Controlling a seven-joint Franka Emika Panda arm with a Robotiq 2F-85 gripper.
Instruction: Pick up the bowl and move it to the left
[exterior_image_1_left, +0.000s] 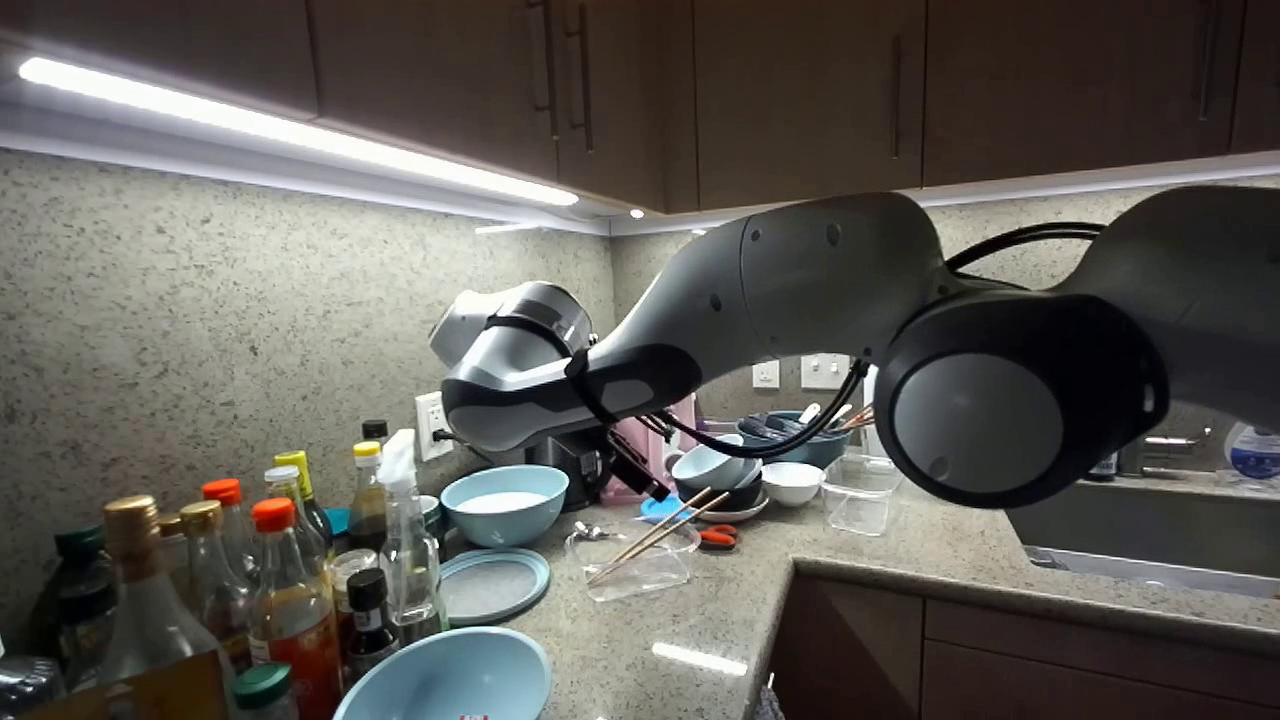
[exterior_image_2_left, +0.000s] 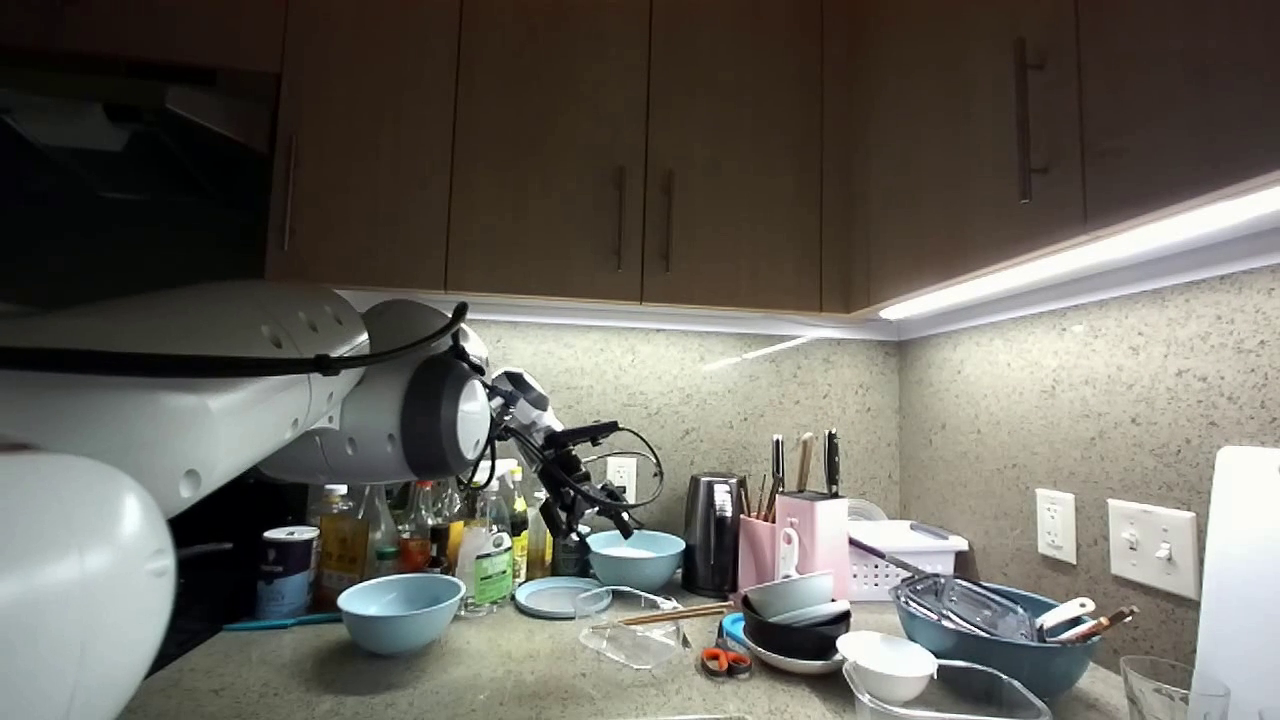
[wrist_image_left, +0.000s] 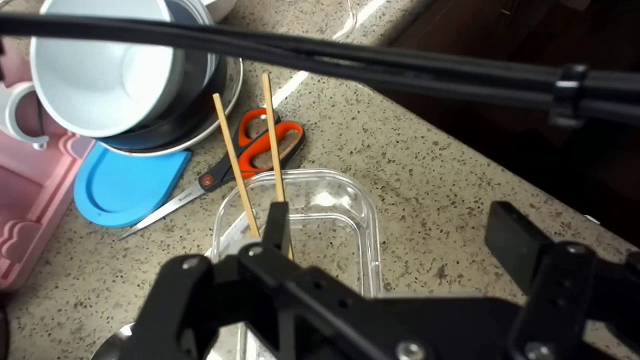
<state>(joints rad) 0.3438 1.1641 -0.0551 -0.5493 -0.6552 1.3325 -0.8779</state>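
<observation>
Gripper (wrist_image_left: 392, 226) gapes wide, empty, above the clear container (wrist_image_left: 371, 255); in an exterior view, the likely light-blue bowl (exterior_image_2_left: 640, 572) lies behind it.

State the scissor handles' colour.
The handles are orange and dark grey, clearest in the wrist view.

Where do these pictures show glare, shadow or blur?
In both exterior views, a light strip glares under the cabinets; in an exterior view, the leftmost bowl shades the counter; in the wrist view, the clear box catches a highlight, and the cables look softer than the scissors.
</observation>
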